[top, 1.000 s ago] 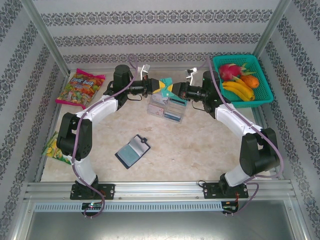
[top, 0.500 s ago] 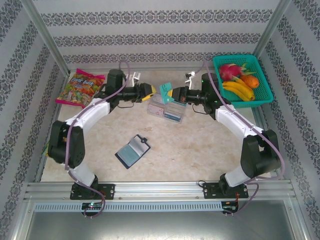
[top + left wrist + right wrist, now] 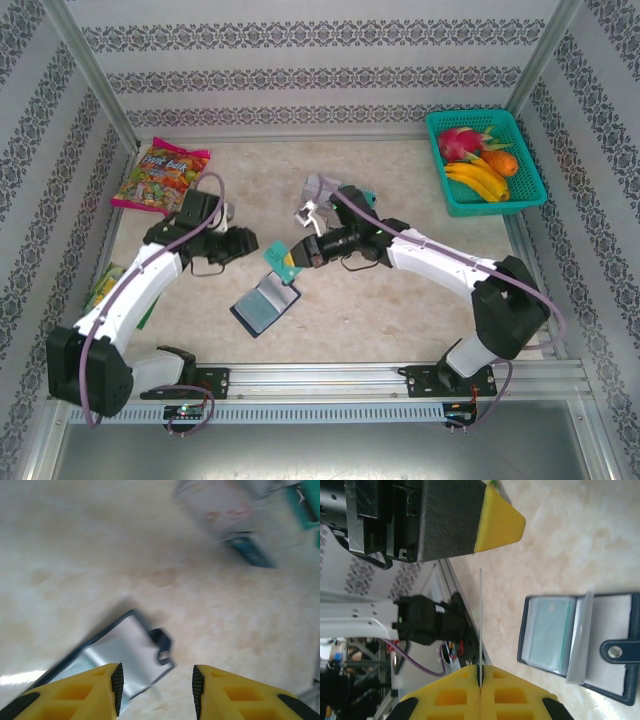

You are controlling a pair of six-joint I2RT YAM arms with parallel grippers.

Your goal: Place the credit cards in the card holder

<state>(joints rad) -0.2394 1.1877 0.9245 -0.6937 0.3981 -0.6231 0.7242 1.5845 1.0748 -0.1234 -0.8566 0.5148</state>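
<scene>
1. Here, a beige marbled desk [image 3: 420,300] is enclosed by walls [image 3: 320,60] papered in grey ornamental bands.
2. The print on the sweets bag [image 3: 160,178] is too small to be read.
3. The card holder [image 3: 265,305] is laid open on the desk, grey slots upward.
4. A teal credit card [image 3: 281,262] is clamped in the right end effector [image 3: 292,258], near the holder.
5. The fingers of the left end effector [image 3: 156,690] are held apart and empty, near the holder.
</scene>
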